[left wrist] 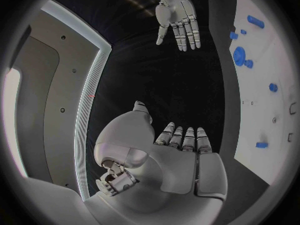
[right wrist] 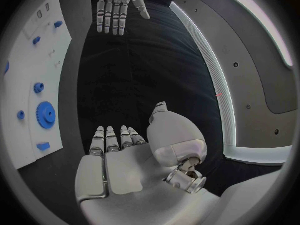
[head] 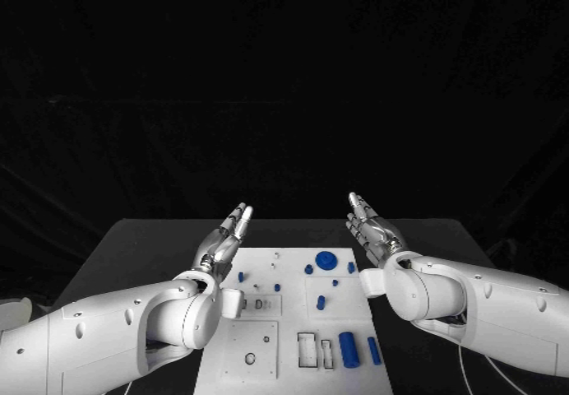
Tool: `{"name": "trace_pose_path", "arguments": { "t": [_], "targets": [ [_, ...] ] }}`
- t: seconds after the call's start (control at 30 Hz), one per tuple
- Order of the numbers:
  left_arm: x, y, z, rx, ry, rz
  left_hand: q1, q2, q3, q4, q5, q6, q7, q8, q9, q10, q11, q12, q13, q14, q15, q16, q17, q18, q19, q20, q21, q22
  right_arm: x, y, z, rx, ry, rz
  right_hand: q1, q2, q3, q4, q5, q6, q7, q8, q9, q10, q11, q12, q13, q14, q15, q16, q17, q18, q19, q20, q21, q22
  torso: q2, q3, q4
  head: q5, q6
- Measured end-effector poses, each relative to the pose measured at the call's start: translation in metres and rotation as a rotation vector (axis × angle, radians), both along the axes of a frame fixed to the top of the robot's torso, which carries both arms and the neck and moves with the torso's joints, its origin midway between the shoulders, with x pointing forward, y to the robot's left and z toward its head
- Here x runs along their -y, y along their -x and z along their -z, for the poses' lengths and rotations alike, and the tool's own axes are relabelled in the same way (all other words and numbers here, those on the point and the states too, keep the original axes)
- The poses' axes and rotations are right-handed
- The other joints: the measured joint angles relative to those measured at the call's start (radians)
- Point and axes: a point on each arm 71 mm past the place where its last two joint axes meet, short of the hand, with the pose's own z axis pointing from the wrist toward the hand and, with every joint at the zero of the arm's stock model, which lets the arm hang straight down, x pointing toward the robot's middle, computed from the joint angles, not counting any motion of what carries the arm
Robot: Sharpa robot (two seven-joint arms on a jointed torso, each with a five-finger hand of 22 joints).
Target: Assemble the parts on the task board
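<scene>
From the head view I see the white rectangular task board (head: 303, 317) lying flat in the middle of the black table (head: 142, 247), with my two arms flanking it. My left hand (head: 225, 239) hovers above the board's far left edge and my right hand (head: 373, 230) above its far right edge, both with straight fingers held together and nothing in them. I read this as a ready pose: both hands raised clear so the board lies unobstructed between them. The small blue parts lie loose on the board: a round toothed blue gear (head: 326, 261) near the far end, a thick blue cylinder (head: 349, 350) and a slimmer blue rod (head: 373, 350) near me, beside empty rectangular slots. Nothing looks seated yet, so I judge the assembly barely begun.

In the left wrist view, my left hand (left wrist: 181, 150) shows an open palm, fingers extended together, holding nothing; the right hand (left wrist: 178, 17) hangs opposite, open too, and the board (left wrist: 262, 110) with the gear (left wrist: 239, 56) sits off to the side.

The right wrist view mirrors that: right hand (right wrist: 122, 150) flat and empty, left hand (right wrist: 119, 5) opposite, the board (right wrist: 31, 60) and gear (right wrist: 45, 115) alongside.
</scene>
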Motion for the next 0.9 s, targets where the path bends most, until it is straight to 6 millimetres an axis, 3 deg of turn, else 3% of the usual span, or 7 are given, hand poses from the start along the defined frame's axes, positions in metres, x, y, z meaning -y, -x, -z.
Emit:
{"name": "trace_pose_path", "arguments": {
  "t": [0.07,0.17,0.37,0.53,0.77,0.83,0.9],
  "targets": [
    [0.002,0.002,0.0,0.001,0.028,0.027,0.039,0.004,-0.013,0.007,0.0,0.005,0.005,0.0,0.002,0.0,0.0,0.0,0.0,0.0,0.0,0.0,0.0,0.023,0.0,0.026,0.0,0.0,0.0,0.002,0.003,-0.033,-0.036,-0.039,0.023,-0.001,-0.006,0.004,0.0,0.0,0.005,0.0,0.0,0.0,0.005,0.0,0.0,0.0,0.0,0.0,0.0,0.003,0.0,0.001,0.0,0.0,0.0,-0.0001,0.0,0.0,0.0],
    [0.004,0.004,0.0,0.002,0.061,0.052,0.05,0.008,-0.014,0.008,0.0,0.009,0.002,0.0,0.002,0.0,0.0,0.0,0.0,0.0,0.0,0.0,0.0,0.025,0.0,0.055,0.0,0.0,-0.002,0.004,0.006,-0.075,-0.088,-0.094,0.055,-0.007,-0.014,0.008,0.0,0.0,0.035,0.0,0.0,0.001,0.041,0.0,0.0,0.0,0.0,0.0,0.0,0.015,0.0,0.026,0.0,0.0,0.0,-0.0006,0.0,0.0,0.0],
    [0.005,0.004,-0.001,0.009,0.097,0.071,0.058,0.007,-0.014,0.008,0.0,0.013,-0.003,0.0,0.001,0.0,-0.007,0.0,0.0,0.0,0.0,0.0,0.0,0.025,0.0,0.058,0.0,0.0,-0.005,0.007,0.008,-0.129,-0.165,-0.172,0.07,-0.015,-0.014,0.008,0.0,0.002,0.049,0.0,0.0,0.0,0.097,0.0,0.0,0.0,0.0,0.0,0.0,0.015,0.0,0.096,0.0,0.0,0.0,-0.0006,0.0,0.0,0.0],
    [-0.013,0.002,-0.005,0.074,0.049,0.078,0.069,0.009,-0.014,0.008,0.0,0.018,-0.007,0.0,0.002,0.0,-0.014,0.0,0.0,0.0,0.0,0.0,0.0,0.039,-0.001,0.019,0.0,0.0,0.004,0.003,0.002,-0.122,-0.196,-0.227,0.075,-0.009,-0.014,0.008,0.015,0.024,0.113,0.014,0.007,0.0,0.133,0.0,0.001,0.0,0.095,0.0,0.0,0.015,0.0,0.183,0.0,0.001,0.018,-0.0047,-0.0014,-0.003,-0.017],
    [-0.02,0.006,-0.01,0.155,-0.011,0.124,0.096,0.008,-0.014,0.008,0.019,0.058,0.012,0.007,0.007,0.0,-0.003,0.0,0.0,0.0,0.0,0.0,-0.001,0.039,0.0,0.026,0.0,0.0,0.006,-0.001,-0.009,-0.07,-0.17,-0.309,0.158,-0.024,-0.004,0.005,0.081,0.135,0.19,0.083,0.031,0.03,0.196,0.026,0.01,0.053,0.21,0.021,0.014,0.015,0.084,0.314,0.047,0.027,0.058,-0.0107,-0.0068,-0.002,-0.037],
    [-0.025,0.006,-0.013,0.174,-0.023,0.128,0.099,0.011,-0.014,0.008,0.026,0.059,0.012,0.007,0.007,0.0,-0.003,0.0,0.0,0.0,0.0,0.0,-0.001,0.039,-0.002,0.035,0.0,0.0,0.006,-0.005,-0.015,-0.043,-0.145,-0.335,0.209,-0.034,0.013,-0.01,0.129,0.179,0.204,0.105,0.038,0.046,0.215,0.04,0.016,0.114,0.23,0.044,0.027,0.015,0.157,0.325,0.081,0.043,0.068,-0.011,-0.0087,0.005,-0.044],
    [-0.029,0.005,-0.016,0.187,-0.033,0.128,0.116,0.01,-0.014,0.008,0.038,0.062,0.016,0.007,0.007,0.002,-0.001,0.0,0.0,0.0,0.0,0.0,-0.001,0.039,-0.001,0.051,0.0,0.0,0.006,-0.008,-0.022,-0.013,-0.114,-0.358,0.283,-0.044,0.034,-0.049,0.235,0.231,0.227,0.13,0.047,0.088,0.243,0.073,0.026,0.226,0.25,0.088,0.05,0.002,0.277,0.325,0.136,0.066,0.078,-0.0109,-0.0103,0.01,-0.048]
  ]
}}
